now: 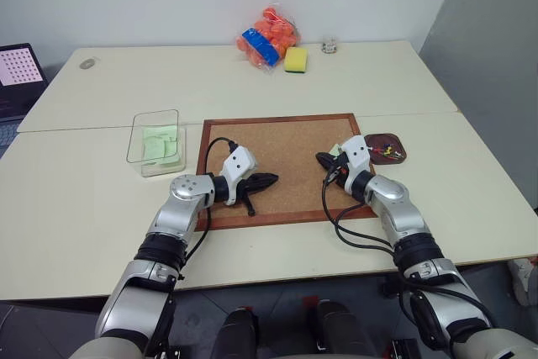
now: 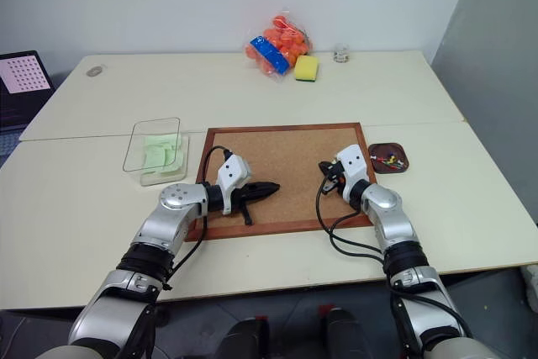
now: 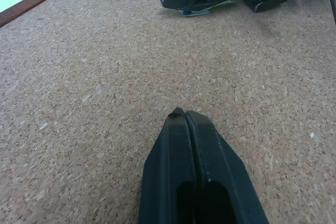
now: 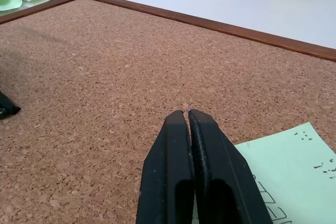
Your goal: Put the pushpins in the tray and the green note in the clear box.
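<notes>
A green note lies on the corkboard near its right edge. My right gripper is shut, level and low over the board, its fingers along the note's edge. I cannot tell whether anything is pinched between them. The left gripper is shut with nothing in it, low over the board's front left part, its fingers pointing toward the right gripper. The dark brown tray sits just right of the board and holds red and yellow pushpins. The clear box stands left of the board with green notes inside.
At the table's far side lie a bag of orange things, a yellow sponge and a small glass item. A laptop sits at the far left. A seam runs across the table behind the board.
</notes>
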Robot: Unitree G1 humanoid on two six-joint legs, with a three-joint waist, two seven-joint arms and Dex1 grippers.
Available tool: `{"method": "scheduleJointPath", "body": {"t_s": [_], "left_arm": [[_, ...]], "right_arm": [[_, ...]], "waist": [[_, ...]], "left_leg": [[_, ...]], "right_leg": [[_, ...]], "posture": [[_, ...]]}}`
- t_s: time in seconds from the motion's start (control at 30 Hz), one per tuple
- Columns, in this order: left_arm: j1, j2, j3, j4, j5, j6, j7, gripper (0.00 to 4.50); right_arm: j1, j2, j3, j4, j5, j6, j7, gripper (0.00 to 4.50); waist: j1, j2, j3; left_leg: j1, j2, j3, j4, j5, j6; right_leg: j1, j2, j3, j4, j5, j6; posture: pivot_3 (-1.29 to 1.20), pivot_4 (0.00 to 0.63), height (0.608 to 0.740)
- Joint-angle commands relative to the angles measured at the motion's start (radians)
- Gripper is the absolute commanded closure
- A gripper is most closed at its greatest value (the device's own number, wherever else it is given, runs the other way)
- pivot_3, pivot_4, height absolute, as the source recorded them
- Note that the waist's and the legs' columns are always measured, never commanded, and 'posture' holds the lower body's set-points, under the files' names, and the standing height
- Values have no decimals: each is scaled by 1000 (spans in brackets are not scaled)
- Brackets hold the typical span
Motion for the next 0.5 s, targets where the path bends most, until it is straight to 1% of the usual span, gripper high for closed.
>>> {"method": "scheduleJointPath", "body": {"t_s": [0.03, 0.27, 0.5], "left_arm": [[10, 15, 0, 24, 23, 8, 14, 4500], [14, 10, -1, 22, 22, 8, 16, 4500], [9, -10, -1, 15, 15, 11, 25, 4500]], "right_arm": [[-31, -12, -79, -128, 66, -35, -14, 4457], [-23, -13, -91, -285, 102, 69, -31, 4457], [-17, -9, -93, -348, 116, 127, -41, 4457]], "waist": [[0, 0, 0], [0, 1, 1], [2, 1, 1]], "left_leg": [[0, 0, 0, 0, 0, 0], [0, 0, 0, 0, 0, 0], [0, 0, 0, 0, 0, 0]], "right_leg": [[0, 0, 0, 0, 0, 0], [0, 0, 0, 0, 0, 0], [0, 0, 0, 0, 0, 0]], "posture": [[0, 150, 740], [0, 150, 740], [0, 150, 740]]}}
